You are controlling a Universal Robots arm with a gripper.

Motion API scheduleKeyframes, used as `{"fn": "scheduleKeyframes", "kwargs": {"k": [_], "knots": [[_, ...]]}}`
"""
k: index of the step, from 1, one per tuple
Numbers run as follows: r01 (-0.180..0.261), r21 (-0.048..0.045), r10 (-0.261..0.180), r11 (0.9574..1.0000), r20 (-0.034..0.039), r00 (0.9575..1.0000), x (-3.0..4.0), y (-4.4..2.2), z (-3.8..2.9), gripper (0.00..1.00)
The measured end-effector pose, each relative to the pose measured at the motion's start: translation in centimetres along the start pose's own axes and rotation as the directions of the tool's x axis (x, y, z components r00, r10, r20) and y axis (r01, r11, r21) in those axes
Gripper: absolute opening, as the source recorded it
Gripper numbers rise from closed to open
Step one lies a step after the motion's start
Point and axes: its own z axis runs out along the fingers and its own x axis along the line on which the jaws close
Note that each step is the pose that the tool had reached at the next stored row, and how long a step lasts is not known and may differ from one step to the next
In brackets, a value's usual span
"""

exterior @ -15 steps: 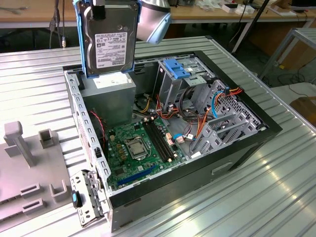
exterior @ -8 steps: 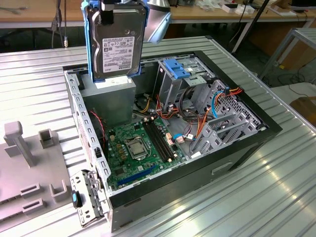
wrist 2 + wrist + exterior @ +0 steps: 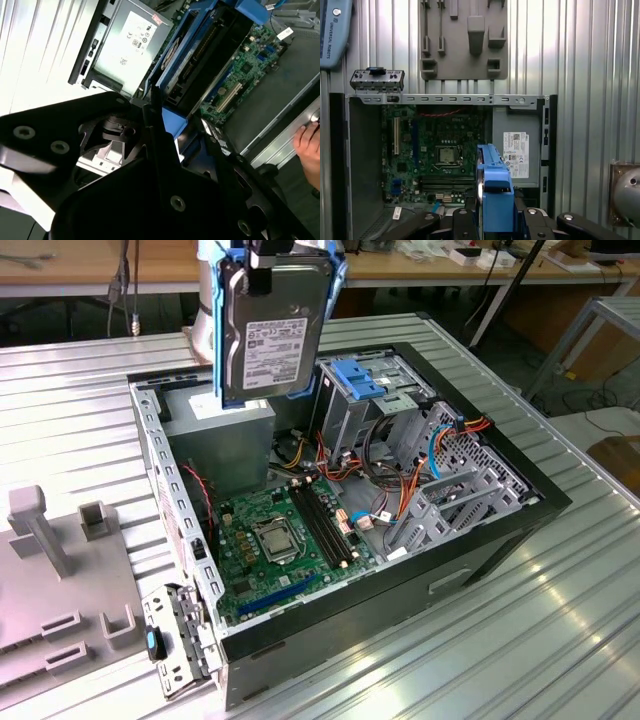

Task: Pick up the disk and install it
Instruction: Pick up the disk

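Note:
The disk (image 3: 272, 335), a dark-grey hard drive with a white label in a bright blue carrier frame, hangs upright above the open computer case (image 3: 520, 510). My gripper (image 3: 275, 258) is shut on its upper end. In the exterior view the disk sits over the back left of the case, above the grey metal box (image 3: 225, 445). In both wrist views it appears edge-on: the disk (image 3: 200, 55) with its blue frame reaches out from my black fingers (image 3: 165, 150), and its blue end (image 3: 495, 192) stands between the gripper (image 3: 495, 222) and the motherboard (image 3: 440, 145) far below.
Inside the case are the green motherboard (image 3: 275, 540), a light-blue slotted bracket (image 3: 365, 375) on the drive cage, and loose cables (image 3: 400, 490). A grey fixture plate (image 3: 60, 580) lies at the exterior view's left. A person's hand (image 3: 307, 142) rests beside the case.

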Motion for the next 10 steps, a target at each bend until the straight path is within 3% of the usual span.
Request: {"fn": "scheduleKeyframes", "kwargs": {"k": [10], "knots": [[0.000, 0.0001, 0.000, 1.0000, 0.0001, 1.0000, 1.78, -1.45, 0.22, 0.37]]}}
